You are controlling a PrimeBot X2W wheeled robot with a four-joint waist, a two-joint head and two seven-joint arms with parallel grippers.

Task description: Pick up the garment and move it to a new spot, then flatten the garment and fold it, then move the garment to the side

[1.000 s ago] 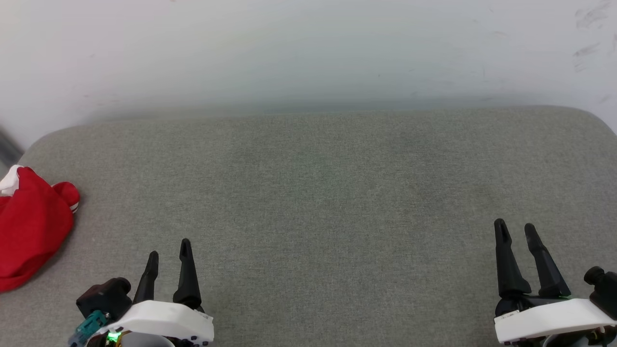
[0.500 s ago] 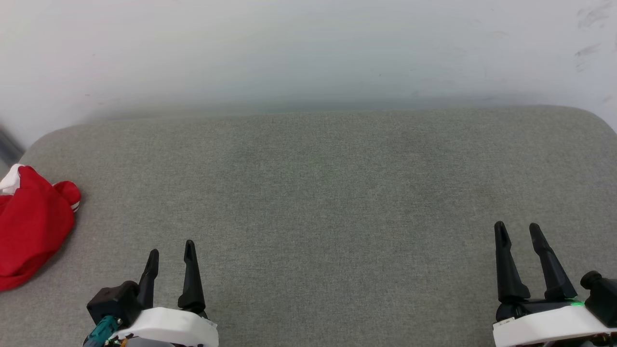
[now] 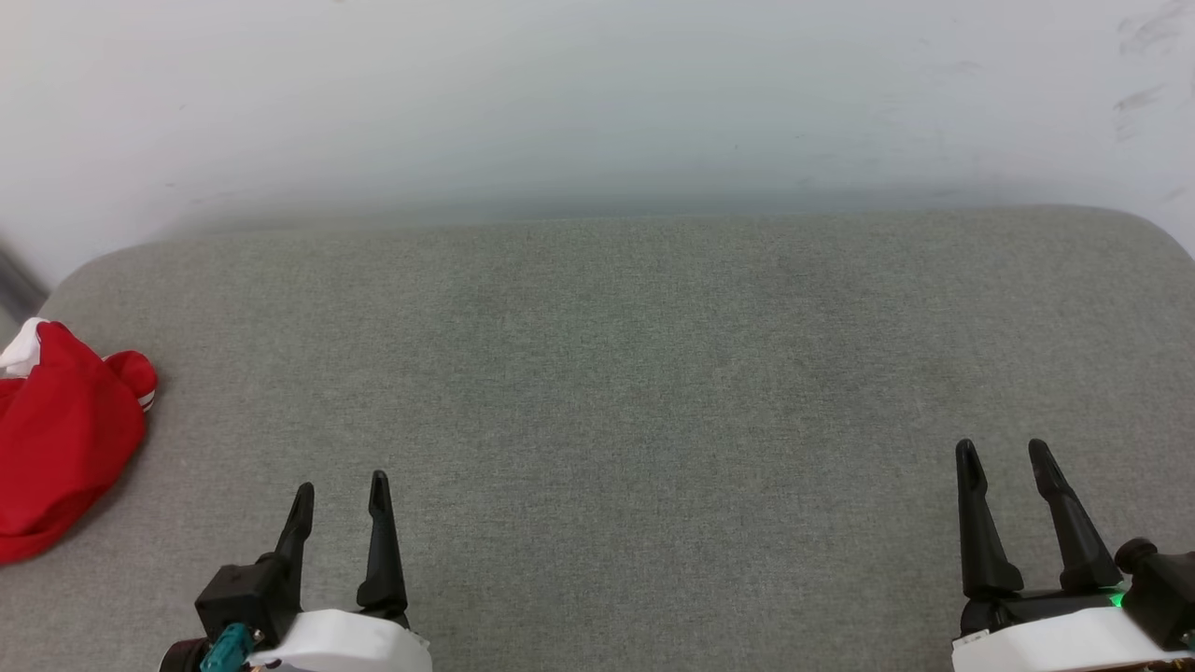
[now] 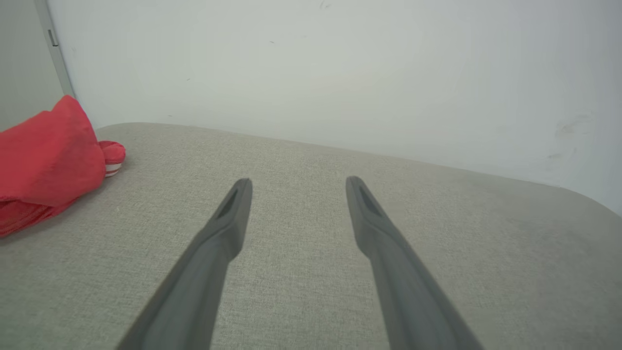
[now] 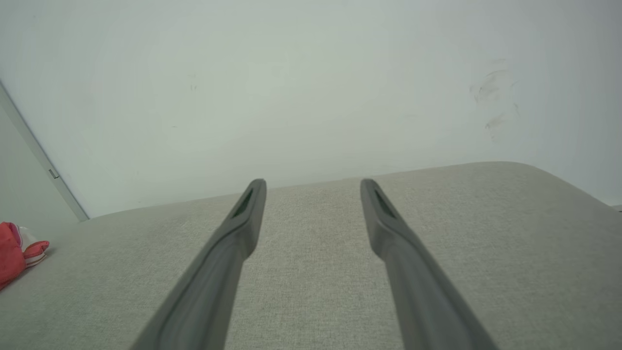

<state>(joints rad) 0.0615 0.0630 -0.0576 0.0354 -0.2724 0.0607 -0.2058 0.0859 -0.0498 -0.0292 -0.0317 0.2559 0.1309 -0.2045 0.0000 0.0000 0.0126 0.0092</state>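
At the lower left of the head view, the left gripper (image 3: 341, 485) has two long, tapering black fingers (image 3: 379, 551) on a white shell (image 3: 350, 646), with a black block (image 3: 238, 593) and a teal connector (image 3: 227, 646) beside it. At the lower right, the right gripper (image 3: 1004, 448) matches, with a small green light (image 3: 1114, 598) at its shell's edge. In the wrist views the fingers look matte dark grey, each with a slim recess near its tip.

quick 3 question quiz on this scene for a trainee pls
1. True or false: the left gripper holds the garment.
2. Which is nearer the garment: A the left gripper, B the right gripper?
3. Fill in: both grippers are ____.
Key: 1 false; 2 A; 3 open.
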